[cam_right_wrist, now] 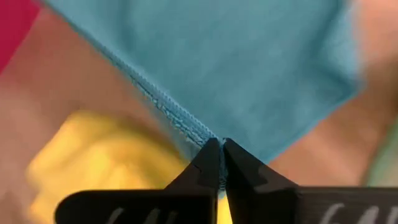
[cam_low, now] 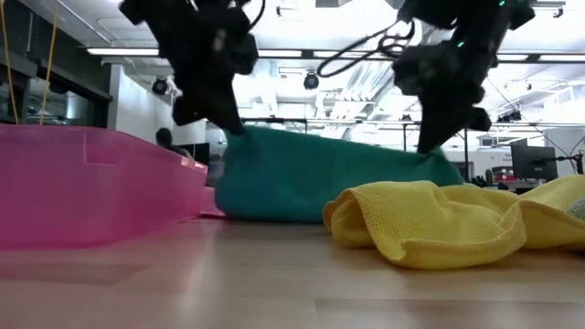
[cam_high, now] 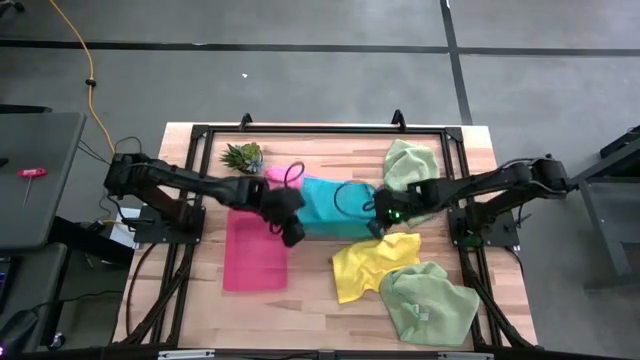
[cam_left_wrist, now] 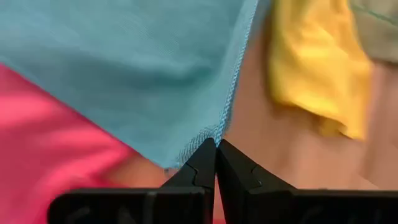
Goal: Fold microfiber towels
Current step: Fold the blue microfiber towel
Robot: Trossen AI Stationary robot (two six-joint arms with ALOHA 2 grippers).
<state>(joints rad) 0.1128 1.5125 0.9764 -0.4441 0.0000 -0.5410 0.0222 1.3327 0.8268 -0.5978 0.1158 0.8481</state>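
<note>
Cloth work at mid-surface: the left gripper point(cam_high: 291, 232) and the right gripper point(cam_high: 382, 222) each have their jaws clenched on a near corner of the teal towel point(cam_high: 335, 205), which stretches between them and drapes away from the pinch points, its far part resting on the surface point(cam_high: 310, 290).

Both wrist views show the stitched hem caught right at the jaw tips, the left point(cam_left_wrist: 216, 144) and the right point(cam_right_wrist: 221, 146). The towel looks light, soft and floppy (it sags wherever nothing holds it), so it should bend without resistance but will not keep a shape alone. Corners and hemmed edges seem the best places to take hold, being thicker and less likely to slip than the open nap.

Counted on the surface: one teal towel in the jaws; one yellow towel point(cam_high: 368, 263), crumpled just below the right jaws; two pale green towels, one point(cam_high: 408, 164) beyond the right jaws, one point(cam_high: 428, 301) nearer the front edge; one pink towel point(cam_high: 277, 174) peeking out beyond the left jaws; one pink tray point(cam_high: 254, 252) beside the left jaws; one small plant point(cam_high: 243, 156).
</note>
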